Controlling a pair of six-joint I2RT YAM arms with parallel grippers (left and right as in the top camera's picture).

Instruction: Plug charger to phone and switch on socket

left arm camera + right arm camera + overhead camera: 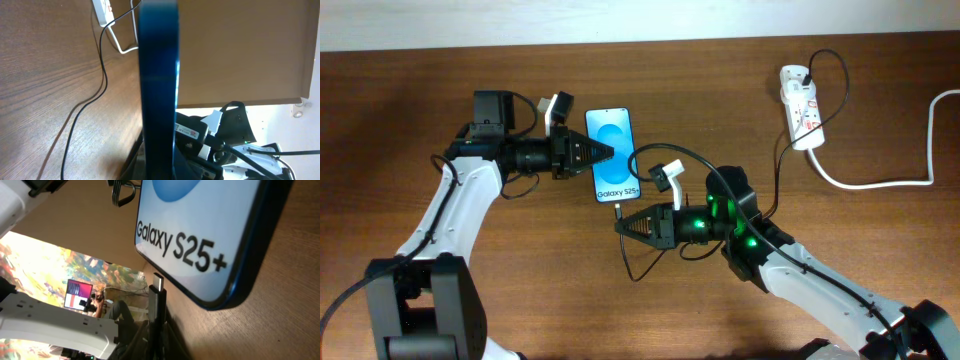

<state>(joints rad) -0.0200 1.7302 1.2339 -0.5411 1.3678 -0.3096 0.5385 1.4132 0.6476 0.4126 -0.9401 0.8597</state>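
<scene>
The phone (613, 153) is held above the table, blue screen up, "Galaxy S25+" text at its near end. My left gripper (600, 154) is shut on the phone's left edge; the left wrist view shows the phone (159, 85) edge-on between the fingers. My right gripper (624, 226) is shut on the charger's connector (157, 292), whose metal tip sits just below the phone's bottom edge (220, 250), not touching. The black cable (720, 175) loops behind the right arm to the socket (802, 107) at the far right.
The socket's thick white cord (880, 180) runs right and up off the table's edge. A slack loop of black cable (640, 268) lies under the right gripper. The socket and cable also show far off in the left wrist view (102, 12).
</scene>
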